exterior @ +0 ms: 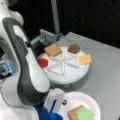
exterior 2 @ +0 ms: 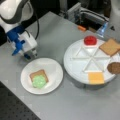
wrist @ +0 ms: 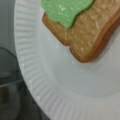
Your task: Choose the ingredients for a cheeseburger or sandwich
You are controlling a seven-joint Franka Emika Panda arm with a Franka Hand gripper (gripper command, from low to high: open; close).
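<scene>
The tool [exterior 2: 29, 55] hangs just past the rim of the paper plate [exterior 2: 53, 75], toward the top left in a front view, close above the grey desk [exterior 2: 50, 32]. It carries nothing, and I cannot tell how far its fingers are spread. In the wrist view the plate's ribbed rim [wrist: 30, 82] curves down the left side.

On the plate lies the sandwich so far: a tan bread slice [exterior 2: 40, 74] with a green lettuce piece [exterior 2: 39, 81] resting on top of it, covering the half of the bread nearer a front view's bottom. The wrist view shows the same pair, lettuce [wrist: 65, 10] over bread [wrist: 92, 35], at the top of the plate. In a front view the bread [exterior: 72, 113] and lettuce [exterior: 85, 113] sit near the bottom.

The white divided tray [exterior 2: 75, 65] stands beside the plate, well apart from the tool. Around its edge sit a red disc [exterior 2: 90, 40], a second bread slice [exterior 2: 110, 47], a brown patty [exterior 2: 114, 67] and a yellow-orange cheese square [exterior 2: 96, 78]. The same four show in a front view: disc [exterior: 43, 62], bread [exterior: 52, 50], patty [exterior: 74, 48], cheese [exterior: 84, 59].
</scene>
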